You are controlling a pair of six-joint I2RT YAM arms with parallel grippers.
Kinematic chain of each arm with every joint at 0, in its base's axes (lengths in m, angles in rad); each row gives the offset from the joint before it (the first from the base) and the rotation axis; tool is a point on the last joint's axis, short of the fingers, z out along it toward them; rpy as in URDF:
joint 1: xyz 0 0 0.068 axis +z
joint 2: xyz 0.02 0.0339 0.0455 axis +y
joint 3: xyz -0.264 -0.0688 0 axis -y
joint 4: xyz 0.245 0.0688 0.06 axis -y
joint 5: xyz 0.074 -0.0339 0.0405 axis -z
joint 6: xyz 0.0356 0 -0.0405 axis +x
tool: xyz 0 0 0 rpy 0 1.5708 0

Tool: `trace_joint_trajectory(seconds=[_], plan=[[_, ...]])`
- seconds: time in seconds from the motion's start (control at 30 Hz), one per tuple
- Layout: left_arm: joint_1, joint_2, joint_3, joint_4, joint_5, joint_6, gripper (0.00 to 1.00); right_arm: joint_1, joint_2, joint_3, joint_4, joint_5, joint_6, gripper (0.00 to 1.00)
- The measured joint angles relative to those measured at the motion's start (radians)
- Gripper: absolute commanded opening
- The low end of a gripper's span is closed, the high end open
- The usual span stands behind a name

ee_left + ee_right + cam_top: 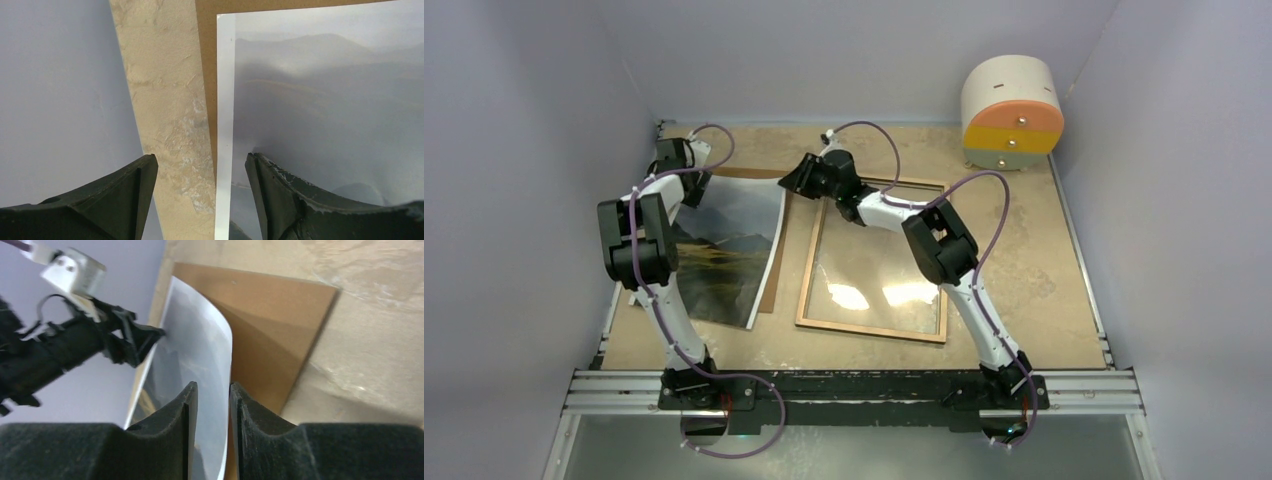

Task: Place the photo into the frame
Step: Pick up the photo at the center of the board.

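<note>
The photo [724,240] lies face up at the left on the brown backing board [773,275]. The frame [874,262] lies beside it in the middle, wood-brown side up, its glass glaring. My left gripper [686,172] is open at the photo's far left corner. In the left wrist view the photo's white border [225,100] runs between the spread fingers [280,200]. My right gripper [799,180] is at the photo's far right edge. In the right wrist view that edge [210,355] curls up off the board [280,325] and passes through the narrow gap between the fingers [250,430], which are not closed on it.
A round-topped white chest [1012,110] with orange, yellow and green drawers stands at the back right. Pale walls close in the left, back and right sides. A metal rail [854,390] runs along the near edge by the arm bases.
</note>
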Motion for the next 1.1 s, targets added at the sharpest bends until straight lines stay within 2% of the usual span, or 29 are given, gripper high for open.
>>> trace_joint_trajectory(seconds=[0.17,0.37,0.47,0.6,0.73,0.87,0.97,1.1], plan=[[0.008,-0.007,0.003,-0.032,0.027,0.000,0.71,-0.004,0.008,0.007,0.072,-0.070,0.079,0.37],[0.009,-0.010,0.004,-0.048,0.037,0.000,0.71,0.006,0.054,0.030,0.084,-0.104,0.113,0.51],[0.010,-0.011,0.004,-0.050,0.037,0.000,0.71,0.008,0.063,0.031,0.065,-0.104,0.108,0.51],[0.010,-0.011,0.004,-0.051,0.039,0.000,0.71,0.008,0.064,0.031,0.041,-0.104,0.095,0.38],[0.010,-0.011,0.004,-0.053,0.040,0.000,0.72,0.008,0.067,0.042,0.018,-0.102,0.083,0.14],[0.011,-0.013,0.013,-0.071,0.042,-0.001,0.85,0.009,0.078,0.089,-0.026,-0.103,0.068,0.00],[0.026,-0.020,0.040,-0.135,0.074,-0.019,0.95,0.009,0.079,0.105,-0.035,-0.104,0.060,0.00],[0.068,-0.029,0.106,-0.273,0.130,-0.043,0.97,0.008,0.066,0.100,-0.059,-0.117,0.047,0.00]])
